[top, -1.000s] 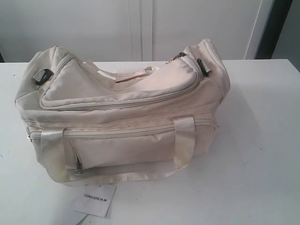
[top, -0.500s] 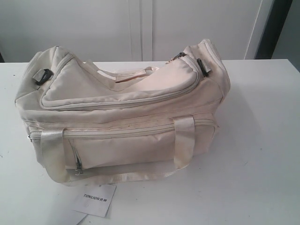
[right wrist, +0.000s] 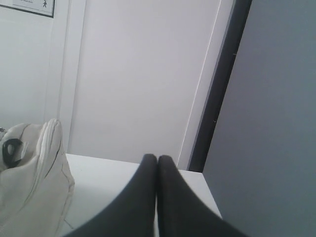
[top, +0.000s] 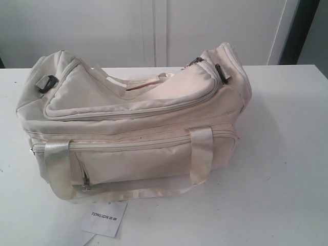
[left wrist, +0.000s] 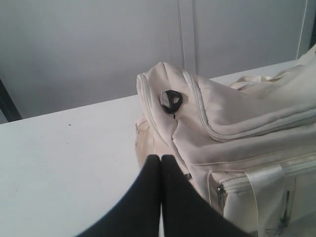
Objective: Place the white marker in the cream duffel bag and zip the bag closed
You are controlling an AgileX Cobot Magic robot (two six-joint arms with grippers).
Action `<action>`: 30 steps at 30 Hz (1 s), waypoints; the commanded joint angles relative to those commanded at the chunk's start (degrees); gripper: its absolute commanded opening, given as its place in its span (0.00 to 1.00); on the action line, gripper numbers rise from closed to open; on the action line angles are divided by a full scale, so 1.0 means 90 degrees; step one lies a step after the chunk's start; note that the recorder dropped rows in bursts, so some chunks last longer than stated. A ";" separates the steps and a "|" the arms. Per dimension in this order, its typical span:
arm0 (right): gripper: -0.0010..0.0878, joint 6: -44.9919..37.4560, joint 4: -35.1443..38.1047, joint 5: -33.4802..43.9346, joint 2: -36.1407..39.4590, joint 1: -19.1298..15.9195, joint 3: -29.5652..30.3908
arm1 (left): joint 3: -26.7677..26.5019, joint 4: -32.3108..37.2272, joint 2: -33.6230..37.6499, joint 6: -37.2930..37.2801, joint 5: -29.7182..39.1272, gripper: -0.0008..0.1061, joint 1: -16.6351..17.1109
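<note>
Right fingers (right wrist: 140, 197) pressed together, cream duffel bag (right wrist: 34, 192) end with black clip (right wrist: 10, 149), white table (right wrist: 108, 180), pale wall (right wrist: 138, 74)

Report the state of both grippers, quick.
Left gripper: closed, fingers pressed together, nothing between them.
Right gripper: closed, fingers pressed together, nothing between them.

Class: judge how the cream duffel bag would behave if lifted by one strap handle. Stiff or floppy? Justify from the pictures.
Probably floppy: the cream duffel bag sags and its top flap dips in the middle. The shiny strap handle looks smooth, so it may slip.
</note>
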 joint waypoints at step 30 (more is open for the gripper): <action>0.01 0.0047 0.0036 0.0036 0.0000 0.0000 0.0000 | 0.0071 0.1288 -0.0319 -0.2036 -0.0041 0.01 0.0000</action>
